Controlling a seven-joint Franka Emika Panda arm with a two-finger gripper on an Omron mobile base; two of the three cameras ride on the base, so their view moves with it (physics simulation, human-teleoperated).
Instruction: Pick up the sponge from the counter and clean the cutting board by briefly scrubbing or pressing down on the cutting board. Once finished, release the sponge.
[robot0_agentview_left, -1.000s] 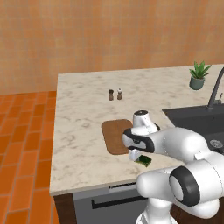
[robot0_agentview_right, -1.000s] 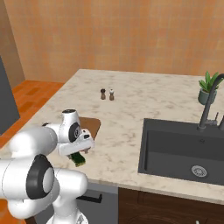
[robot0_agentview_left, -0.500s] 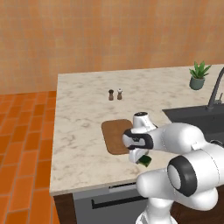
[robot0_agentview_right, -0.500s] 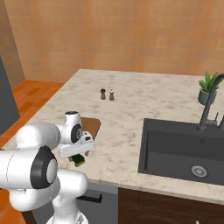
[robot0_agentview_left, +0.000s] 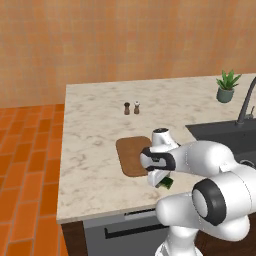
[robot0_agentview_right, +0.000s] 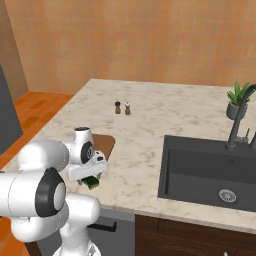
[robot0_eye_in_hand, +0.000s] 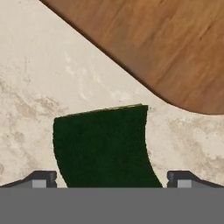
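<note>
**Sponge between the end effector's fingers, grasp made**

Sponge (robot0_eye_in_hand: 103, 146) lies flat on the worktop (robot0_agentview_left: 95, 150), dark green face up with a thin yellow edge showing along its far side in the hand view. You will find it close to the worktop's front edge, just off the near rounded corner of the cutting board (robot0_eye_in_hand: 153, 43), apart from it with a strip of bare marble between.

Expect it to be light and soft, so it should give under the fingers rather than resist. It looks rough on top and unlikely to slip, and nothing about it seems fragile. Hold it across its two opposite sides, low on the block, so the squeeze lands on the body and not just the green layer. A firm grip is probably needed before you lift, since a soft block can sag out of a loose hold.

Your end effector (robot0_eye_in_hand: 111, 178) is closed on the sponge, jaws held apart by its width, one fingertip on each side of the sponge. The hand points straight down over the sponge. In the base views the forearm reaches low across the front of the worktop, with the wrist (robot0_agentview_left: 159, 160) bent down over the board's near right corner and the sponge (robot0_agentview_right: 91, 182) peeking out beneath it.
</note>
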